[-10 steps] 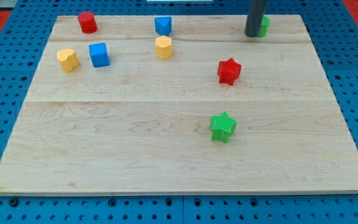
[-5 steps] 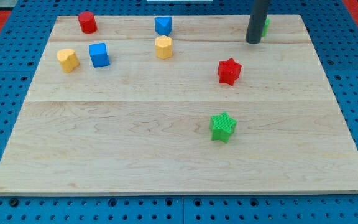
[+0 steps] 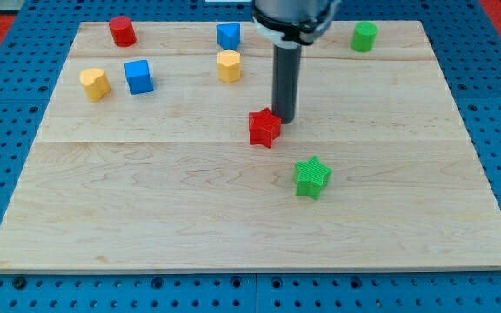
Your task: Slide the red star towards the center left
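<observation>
Resting near the middle of the counter [image 3: 233,217], the red star [image 3: 265,128] sits a little toward the view's top and right of dead centre. My tip [image 3: 283,119] stands just at its upper right side, touching it or very nearly so; the contact line is too fine to tell. I carry no jaws, only the dark rod, so nothing is held.

Toward the view's left of the red star the wood lies open all the way to the counter's left edge, with no block along that line. The lower half of the counter is likewise bare apart from the green star [image 3: 311,176], which sits below and to the right of the red star, well apart from it.

Blocks crowd the top strip. The red cylinder [image 3: 122,30] stands close to the top left corner. The yellow block [image 3: 95,83] lies near the left edge, with the blue cube [image 3: 138,76] just beside it on its right. The blue block [image 3: 228,36] sits close to the top edge, and the yellow hexagon [image 3: 228,65] lies just below it. The green cylinder [image 3: 364,36] stands near the top edge at the right, well apart from the rod.
</observation>
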